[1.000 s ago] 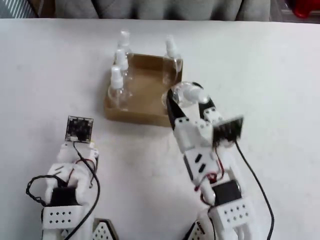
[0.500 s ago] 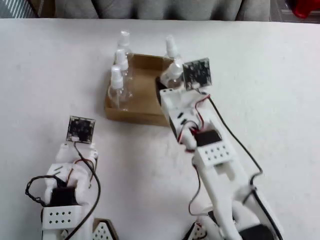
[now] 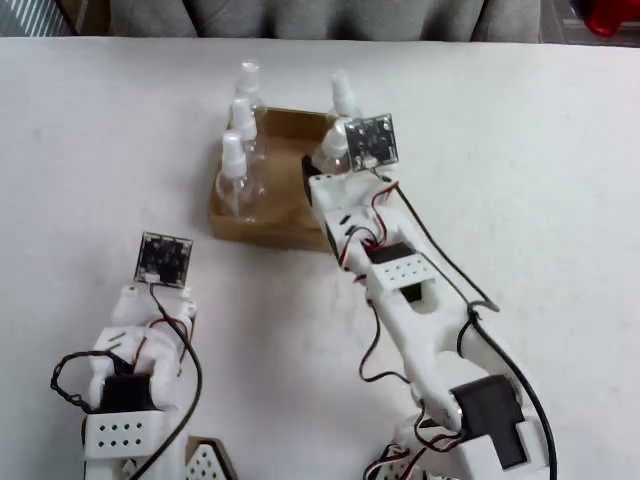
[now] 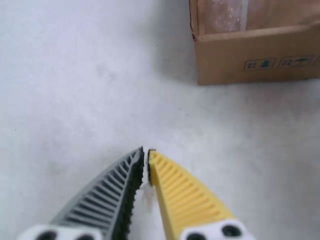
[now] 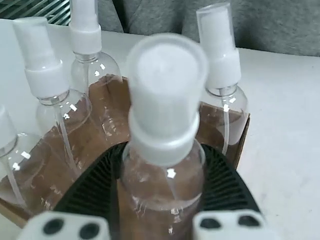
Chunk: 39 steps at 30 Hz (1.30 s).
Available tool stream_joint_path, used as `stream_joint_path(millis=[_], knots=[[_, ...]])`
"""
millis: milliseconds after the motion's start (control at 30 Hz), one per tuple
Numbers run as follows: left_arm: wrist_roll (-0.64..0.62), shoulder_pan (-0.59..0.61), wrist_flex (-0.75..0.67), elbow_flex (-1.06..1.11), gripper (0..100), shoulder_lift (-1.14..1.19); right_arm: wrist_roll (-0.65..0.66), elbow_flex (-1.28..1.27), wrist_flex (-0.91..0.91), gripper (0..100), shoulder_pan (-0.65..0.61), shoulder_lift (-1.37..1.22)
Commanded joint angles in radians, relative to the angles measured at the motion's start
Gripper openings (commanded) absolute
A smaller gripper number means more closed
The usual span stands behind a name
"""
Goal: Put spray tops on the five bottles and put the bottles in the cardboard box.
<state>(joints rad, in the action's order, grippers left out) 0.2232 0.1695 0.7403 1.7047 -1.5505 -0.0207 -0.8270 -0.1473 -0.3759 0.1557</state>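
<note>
**Right hand** [image 5: 162,187]: closed around 1 clear bottle [image 5: 162,172]. Its black fingers [image 5: 95,182] cup the body on both sides, below the shoulder. The low grip leaves the white spray top [image 5: 165,85], already fitted, free above the hand, and the bottle is carried upright.

**Cardboard box** [image 3: 262,232]: directly under and beyond the right hand. The held bottle sits at the box's near corner on this arm's side. The hand hides whether its base touches the box floor.

**Row of 3 bottles** [image 3: 233,170]: capped and upright inside the box, along the wall opposite the right hand.

**Far-corner bottle** [image 3: 341,98]: capped and upright, just beyond the right hand. With these 4 ranged against the walls, the corner beneath the hand is open, judged to be the place for bottle 5.

**Left hand** [image 4: 146,152]: shut on nothing, tips together low over the surface [image 4: 75,75]. It is well apart from the right hand, with a box corner ahead of it, and is judged parked clear of the work.

**Status**: judged the last placement. What is left is to lower the bottle, let go and lift clear without tipping a neighbour.
</note>
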Motion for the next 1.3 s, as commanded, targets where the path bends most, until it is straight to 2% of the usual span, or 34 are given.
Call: stream_joint_path(millis=[0, 133, 1000, 1133, 1267], knots=[[0.012, 0.007, -0.032, -0.005, 2, -0.008, 0.006, 0.126, 0.068, 1.5, 0.025, 0.002], [0.012, 0.007, -0.034, -0.005, 2, -0.008, 0.005, 0.176, 0.145, 1.5, 0.042, -0.004], [0.014, -0.033, -0.04, -0.005, 2, -0.008, 0.017, 0.172, 0.147, 1.5, 0.042, -0.035], [0.014, -0.036, -0.04, -0.005, 2, -0.008, 0.141, 0.176, 0.145, 1.5, 0.031, -0.09], [0.014, -0.036, -0.04, -0.005, 2, -0.008, 0.138, 0.172, 0.143, 1.5, 0.031, -0.102]])
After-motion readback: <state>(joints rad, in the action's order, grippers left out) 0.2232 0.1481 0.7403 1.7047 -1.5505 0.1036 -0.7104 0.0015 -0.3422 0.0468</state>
